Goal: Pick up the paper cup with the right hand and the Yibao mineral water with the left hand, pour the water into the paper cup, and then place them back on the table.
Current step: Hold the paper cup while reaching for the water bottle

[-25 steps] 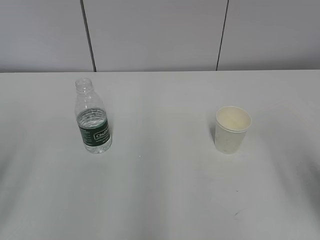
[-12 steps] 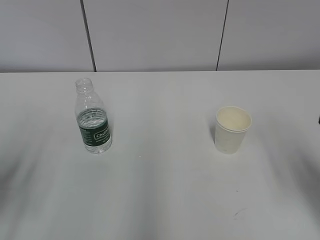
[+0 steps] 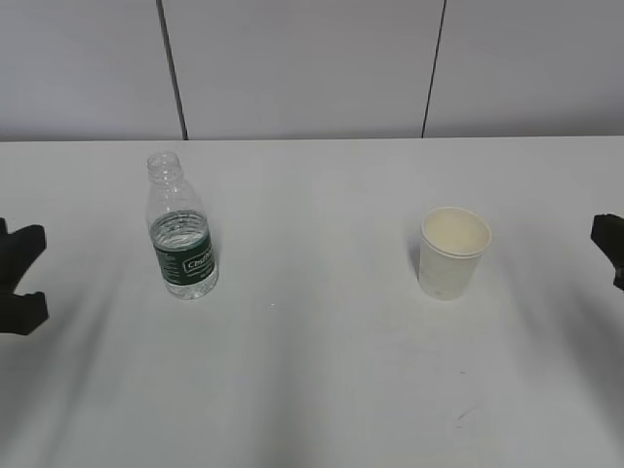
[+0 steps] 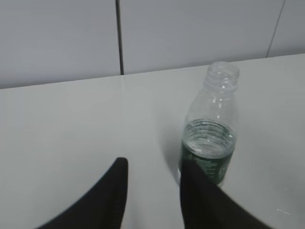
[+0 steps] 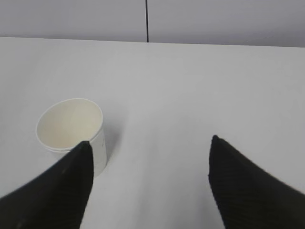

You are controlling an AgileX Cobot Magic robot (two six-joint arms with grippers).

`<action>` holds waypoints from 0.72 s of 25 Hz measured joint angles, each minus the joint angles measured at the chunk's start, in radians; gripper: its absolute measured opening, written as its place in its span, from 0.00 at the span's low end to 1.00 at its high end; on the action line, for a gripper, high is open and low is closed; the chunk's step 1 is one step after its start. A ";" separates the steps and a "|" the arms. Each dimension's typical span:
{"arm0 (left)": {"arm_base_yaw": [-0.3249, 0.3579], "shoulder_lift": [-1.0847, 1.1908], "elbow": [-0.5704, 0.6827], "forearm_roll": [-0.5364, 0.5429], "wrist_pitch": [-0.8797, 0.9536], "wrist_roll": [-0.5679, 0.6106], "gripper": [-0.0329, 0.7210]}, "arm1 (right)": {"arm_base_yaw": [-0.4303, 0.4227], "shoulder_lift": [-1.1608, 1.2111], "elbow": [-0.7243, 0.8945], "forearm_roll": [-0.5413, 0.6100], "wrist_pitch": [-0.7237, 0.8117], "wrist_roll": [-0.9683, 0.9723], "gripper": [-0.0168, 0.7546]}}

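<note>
The Yibao mineral water (image 3: pixel 181 234), a clear capless bottle with a dark green label, stands upright on the white table (image 3: pixel 312 370) at the left. The paper cup (image 3: pixel 452 252) stands upright at the right, empty inside. My left gripper (image 3: pixel 21 278) shows at the left edge, open and empty, well left of the bottle. In the left wrist view the bottle (image 4: pixel 209 129) stands ahead and right of the open gripper (image 4: pixel 153 167). My right gripper (image 3: pixel 609 249) shows at the right edge. In the right wrist view it (image 5: pixel 150 145) is open, with the cup (image 5: pixel 72 131) ahead at its left finger.
A grey panelled wall (image 3: pixel 312 68) with dark vertical seams rises behind the table's far edge. A small dark mark (image 3: pixel 460 417) lies on the tabletop near the front right.
Both grippers have come into the exterior view, the left one at the left edge and the right one at the right edge. The bottle and cup have not moved.
</note>
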 joint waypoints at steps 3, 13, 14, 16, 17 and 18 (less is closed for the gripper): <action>0.000 0.115 0.000 0.108 -0.122 -0.075 0.36 | 0.000 0.063 0.000 -0.021 -0.066 0.000 0.78; 0.000 0.503 -0.002 0.236 -0.527 -0.131 0.36 | 0.000 0.188 0.072 -0.169 -0.401 0.110 0.78; 0.000 0.539 -0.002 0.238 -0.534 -0.131 0.36 | 0.000 0.200 0.082 -0.174 -0.430 0.117 0.78; 0.000 0.590 -0.003 0.238 -0.534 -0.133 0.36 | 0.000 0.219 0.089 -0.181 -0.478 0.121 0.78; 0.000 0.608 -0.004 0.238 -0.535 -0.134 0.36 | 0.000 0.229 0.092 -0.185 -0.496 0.123 0.78; 0.000 0.620 -0.004 0.238 -0.535 -0.134 0.36 | 0.000 0.240 0.092 -0.197 -0.518 0.123 0.78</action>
